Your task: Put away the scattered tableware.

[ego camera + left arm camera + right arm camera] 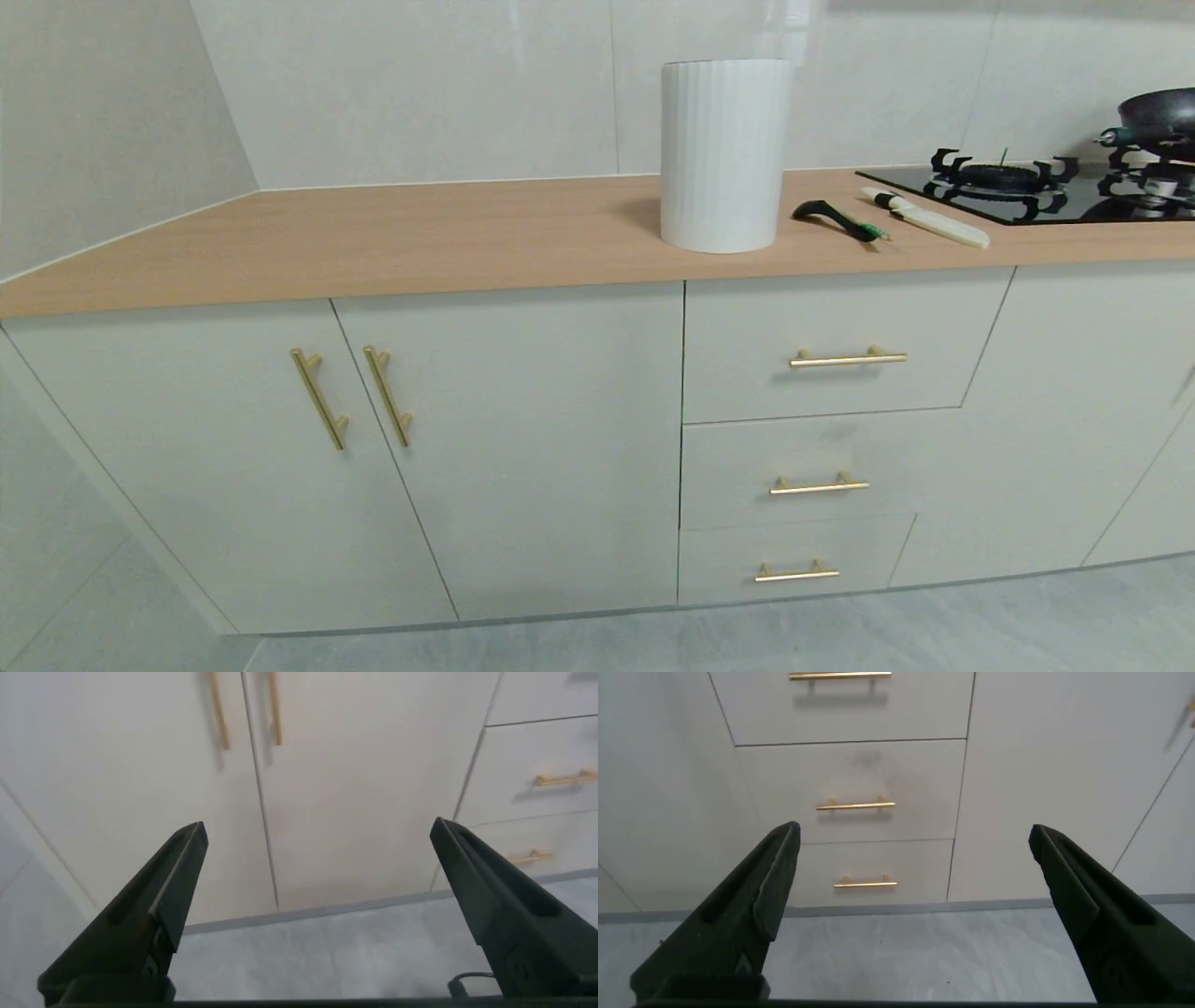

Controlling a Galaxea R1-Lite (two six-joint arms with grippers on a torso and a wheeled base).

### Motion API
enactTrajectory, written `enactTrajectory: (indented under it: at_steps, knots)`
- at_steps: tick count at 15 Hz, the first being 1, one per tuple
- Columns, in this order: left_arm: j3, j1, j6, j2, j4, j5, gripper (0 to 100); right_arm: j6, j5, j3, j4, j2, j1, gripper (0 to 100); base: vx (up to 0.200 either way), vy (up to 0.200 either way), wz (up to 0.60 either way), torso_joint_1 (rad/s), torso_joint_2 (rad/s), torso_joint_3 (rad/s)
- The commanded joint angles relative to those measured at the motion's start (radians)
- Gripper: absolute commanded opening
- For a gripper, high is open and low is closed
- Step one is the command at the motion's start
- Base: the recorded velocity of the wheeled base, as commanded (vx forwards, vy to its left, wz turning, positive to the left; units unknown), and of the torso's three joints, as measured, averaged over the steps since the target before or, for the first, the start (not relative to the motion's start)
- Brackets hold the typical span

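Left hand (318, 829) & right hand (913, 831) both gape apart, empty, low by cupboards (513, 420). We've stowed nothing yet, we reckon: black peeler (836, 220) & white knife (924, 217) lie on bench (373, 243) beside white canister (724, 154).

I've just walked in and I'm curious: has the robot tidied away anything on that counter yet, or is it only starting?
Done: nothing, by the look of it. The black-handled utensil and the white knife lie on the wooden counter beside the white ribbed container.
In hand: nothing. The left gripper and the right gripper are open and empty, facing the closed drawers.
Left: both pieces.
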Motion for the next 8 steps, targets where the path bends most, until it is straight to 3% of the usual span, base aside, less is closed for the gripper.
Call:
enactTrajectory:
  at_steps: [1, 8]
  knots:
    - [0.000, 0.001, 0.001, 0.001, 0.000, 0.000, 100, -0.001, 0.001, 0.000, -0.001, 0.002, 0.000, 100, 0.000, 0.000, 0.00, 0.000, 0.00, 0.000]
    - [0.000, 0.001, 0.000, 0.001, 0.000, 0.000, 100, -0.021, 0.004, 0.000, 0.001, 0.002, 0.000, 100, 0.000, 0.000, 0.00, 0.000, 0.00, 0.000]
